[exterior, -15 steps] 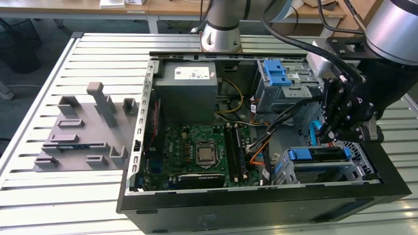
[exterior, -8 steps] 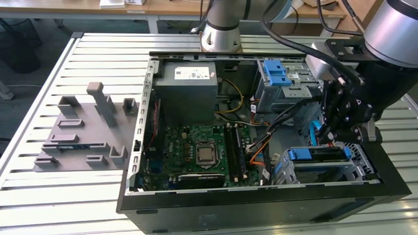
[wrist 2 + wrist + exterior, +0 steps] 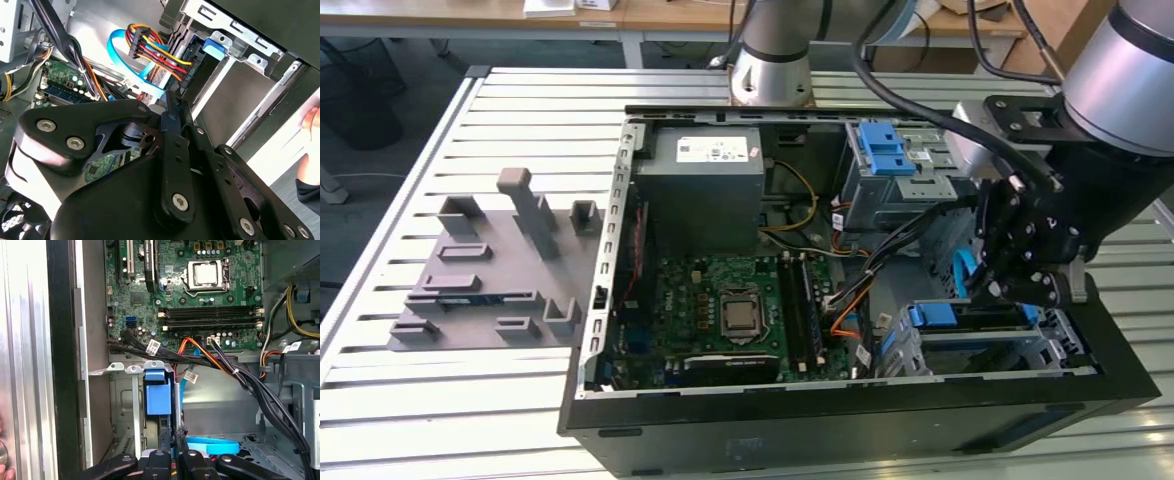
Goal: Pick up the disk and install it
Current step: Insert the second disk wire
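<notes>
Hand (image 3: 1030, 290): at right of the exterior view, fingers closed thin on the disk's edge.
Disk (image 3: 159, 399): on edge, lower centre of the first wrist view, partly in its bay.
Risk: cables (image 3: 250, 385) beside the bay may snag; a tilted disk may jam.

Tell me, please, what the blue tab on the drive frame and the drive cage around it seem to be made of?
The blue tab looks like moulded plastic: an even, opaque colour with a soft, matt sheen and rounded edges. The drive cage looks like bare sheet metal, probably steel: grey, dully reflective, with folded edges and punched holes. The exact metal cannot be told from its look.
</notes>
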`<move>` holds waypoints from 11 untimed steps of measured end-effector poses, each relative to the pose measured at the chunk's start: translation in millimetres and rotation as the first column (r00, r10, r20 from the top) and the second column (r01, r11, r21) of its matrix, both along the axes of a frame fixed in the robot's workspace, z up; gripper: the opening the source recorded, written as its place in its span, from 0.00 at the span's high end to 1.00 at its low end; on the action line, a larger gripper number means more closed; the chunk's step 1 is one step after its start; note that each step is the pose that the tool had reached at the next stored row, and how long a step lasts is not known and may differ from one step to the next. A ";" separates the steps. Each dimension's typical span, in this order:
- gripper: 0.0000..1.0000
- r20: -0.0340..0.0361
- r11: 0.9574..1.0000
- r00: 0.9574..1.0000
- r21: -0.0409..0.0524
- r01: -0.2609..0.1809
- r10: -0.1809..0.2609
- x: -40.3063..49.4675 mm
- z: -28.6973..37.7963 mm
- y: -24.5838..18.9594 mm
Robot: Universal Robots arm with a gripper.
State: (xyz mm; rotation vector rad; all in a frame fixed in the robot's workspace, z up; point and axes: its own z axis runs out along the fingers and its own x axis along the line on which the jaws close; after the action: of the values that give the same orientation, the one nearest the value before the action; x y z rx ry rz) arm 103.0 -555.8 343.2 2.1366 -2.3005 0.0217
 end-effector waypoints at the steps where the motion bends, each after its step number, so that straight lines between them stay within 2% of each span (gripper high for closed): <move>1: 0.84 0.000 1.000 1.000 0.000 0.003 -0.003 0.0 -0.8 -0.1; 11: 0.84 0.000 1.000 1.000 0.000 0.005 -0.005 0.1 -5.4 -0.4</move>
State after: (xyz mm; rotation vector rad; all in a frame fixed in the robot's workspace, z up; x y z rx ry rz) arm 103.0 -556.2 337.8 2.1315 -2.3056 0.0213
